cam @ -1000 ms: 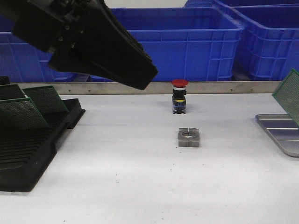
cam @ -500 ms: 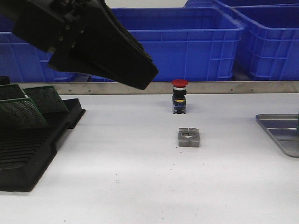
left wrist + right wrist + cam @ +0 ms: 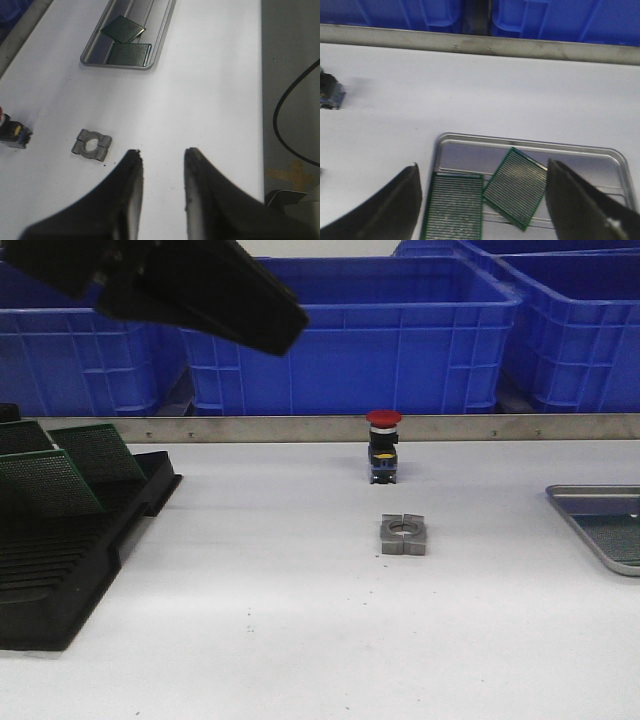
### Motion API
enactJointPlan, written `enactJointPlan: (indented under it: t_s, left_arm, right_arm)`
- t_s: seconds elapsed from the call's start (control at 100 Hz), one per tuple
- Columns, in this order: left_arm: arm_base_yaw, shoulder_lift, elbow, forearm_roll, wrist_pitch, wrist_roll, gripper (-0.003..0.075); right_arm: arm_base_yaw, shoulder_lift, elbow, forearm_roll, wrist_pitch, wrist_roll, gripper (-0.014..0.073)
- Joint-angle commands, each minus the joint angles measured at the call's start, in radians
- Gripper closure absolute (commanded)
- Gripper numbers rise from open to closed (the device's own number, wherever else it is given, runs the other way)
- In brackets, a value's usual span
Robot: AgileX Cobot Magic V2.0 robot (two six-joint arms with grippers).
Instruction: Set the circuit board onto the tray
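The silver tray [image 3: 590, 490] sits at the table's right edge. Two green circuit boards lie flat in it side by side, one [image 3: 452, 205] square to the tray [image 3: 530, 141], the other [image 3: 516, 187] turned at an angle. My right gripper [image 3: 482, 164] hangs open and empty above them, one finger on each side. My left gripper [image 3: 162, 151] is open and empty, high over the table's middle; it shows at the top left of the front view [image 3: 285, 330]. The left wrist view also shows the tray [image 3: 116, 66] and both boards [image 3: 122, 28].
A black slotted rack [image 3: 70, 570] at the left holds more green boards [image 3: 50, 480]. A red push button [image 3: 384, 445] and a grey metal block [image 3: 403, 535] stand mid-table. Blue bins [image 3: 350, 330] line the back behind a metal rail.
A second ago a green board was tilted in the air above the tray at the right edge; now it lies in the tray. My left gripper has risen.
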Motion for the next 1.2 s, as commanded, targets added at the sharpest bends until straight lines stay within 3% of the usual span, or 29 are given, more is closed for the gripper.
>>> enactJointPlan:
  t_s: [0.0,0.23,0.39,0.54,0.9,1.19]
  left_arm:
    - [0.033,-0.076,-0.03,-0.032,-0.023,-0.01,0.0736]
    - [0.195,-0.224,-0.029,-0.025,-0.025,-0.173,0.0737]
    - [0.303,-0.361,0.015,-0.025,-0.087,-0.227,0.0738]
    - [0.387,-0.509,0.126,-0.032,-0.241,-0.268,0.0738]
    - [0.463,-0.861,0.406,-0.105,-0.514,-0.328,0.0737]
    - [0.463,-1.042,0.579,-0.17,-0.538,-0.328,0.0737]
  right_arm:
    - [-0.006,-0.059,-0.028,0.008,0.067,-0.01,0.0183]
    - [-0.006,-0.149,-0.028,0.008,0.262,-0.01,0.0673]
    - [-0.005,-0.202,-0.027,0.008,0.407,-0.01,0.0655]
    - [-0.003,-0.263,-0.011,0.009,0.447,-0.011,0.0655]
    - [-0.003,-0.585,0.18,0.029,0.187,-0.012,0.0655]
    - [-0.003,-0.898,0.31,0.029,0.081,-0.012,0.0655]
